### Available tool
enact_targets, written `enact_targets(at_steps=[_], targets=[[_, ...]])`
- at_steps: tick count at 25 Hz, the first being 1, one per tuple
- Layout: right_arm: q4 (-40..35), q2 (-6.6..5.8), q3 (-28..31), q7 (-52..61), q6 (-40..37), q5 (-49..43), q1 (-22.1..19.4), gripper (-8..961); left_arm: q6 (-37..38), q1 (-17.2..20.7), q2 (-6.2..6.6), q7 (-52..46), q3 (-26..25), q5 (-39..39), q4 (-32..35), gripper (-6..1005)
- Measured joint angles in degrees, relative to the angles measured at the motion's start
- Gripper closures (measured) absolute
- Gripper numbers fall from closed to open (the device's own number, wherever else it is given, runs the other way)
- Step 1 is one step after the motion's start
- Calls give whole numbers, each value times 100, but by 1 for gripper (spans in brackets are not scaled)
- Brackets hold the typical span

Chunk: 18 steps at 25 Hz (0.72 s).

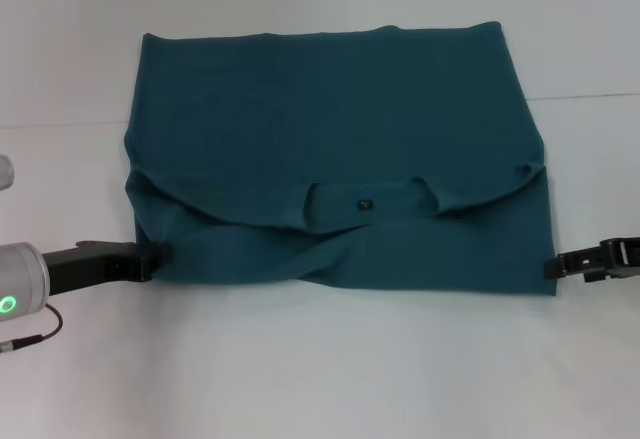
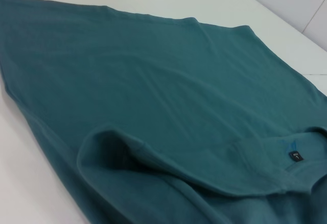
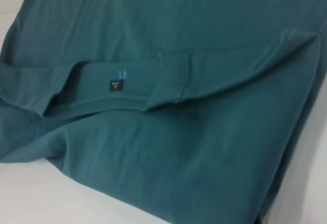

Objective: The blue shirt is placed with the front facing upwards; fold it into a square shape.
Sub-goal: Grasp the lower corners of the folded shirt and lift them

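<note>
The blue shirt point(image 1: 330, 129) lies on the white table, doubled over into a wide rectangle with plain teal fabric up. Its collar and small dark neck label point(image 1: 366, 202) show in the near half, above a wrinkled near layer. My left gripper point(image 1: 148, 261) sits low at the shirt's near left corner, touching the cloth edge. At the near right corner my right gripper point(image 1: 552, 266) meets the hem. The left wrist view shows the shirt point(image 2: 153, 81) with a rolled fold and the label point(image 2: 296, 156). The right wrist view shows the shirt point(image 3: 179, 157) and label point(image 3: 116, 85).
The white table point(image 1: 320, 379) stretches around the shirt on all sides, with a faint seam line running behind it. A grey part of my left arm with a green light point(image 1: 10, 304) shows at the left edge.
</note>
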Motion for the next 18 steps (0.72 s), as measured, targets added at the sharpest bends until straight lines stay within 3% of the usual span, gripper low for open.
enact_targets(at_steps=[7,18], targets=[[58,170,-15,-86,209,-4,72,94,-20,-15,0,0,0,-2,0,967],[212,295,-148,-76,424,-3,211,161,-51,-13,0,11,0,5,0,967]])
